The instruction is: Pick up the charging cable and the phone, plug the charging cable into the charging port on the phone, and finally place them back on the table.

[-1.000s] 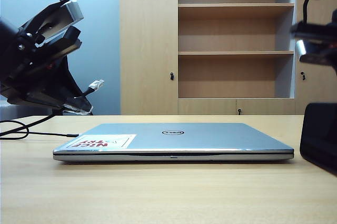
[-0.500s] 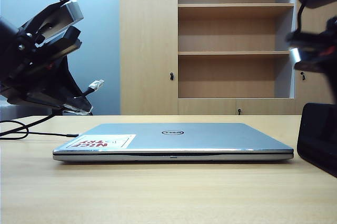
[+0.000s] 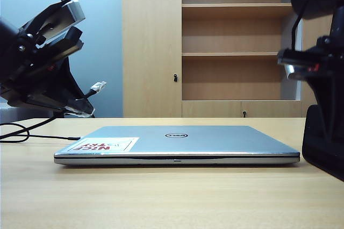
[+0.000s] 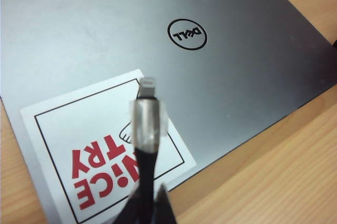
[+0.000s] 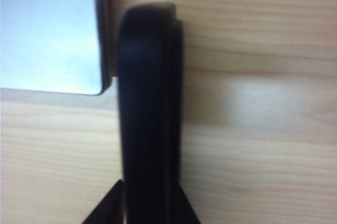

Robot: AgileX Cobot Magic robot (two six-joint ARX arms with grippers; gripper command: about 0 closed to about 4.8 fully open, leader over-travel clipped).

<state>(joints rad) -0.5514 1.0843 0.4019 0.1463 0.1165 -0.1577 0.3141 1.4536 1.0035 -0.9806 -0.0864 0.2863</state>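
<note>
Standing on edge at the near right of the table (image 3: 161, 197), the phone (image 3: 324, 142) sits between the right gripper's (image 5: 150, 203) fingers, which flank its broad faces in the right wrist view; whether they are pinching it or slackening off I cannot tell from the pictures. It is a stiff, glossy slab, probably slippery and apt to tip if let go upright, so a hold across the two broad faces, away from the short end with the charging port, looks soundest; the port itself cannot be made out. Just beyond, the closed silver laptop (image 3: 177, 144) lies flat mid-table, one corner close beside the phone. Farther back on the left, the left gripper (image 4: 149, 203) hangs raised over the laptop's sticker (image 4: 105, 150), clamped on the charging cable (image 4: 145, 145) a little behind its silver-white plug, which juts free. Light and limp, the cord would droop if held farther back, so this near-plug grip suits aiming. Slack cord loops on the table at the far left.
</note>
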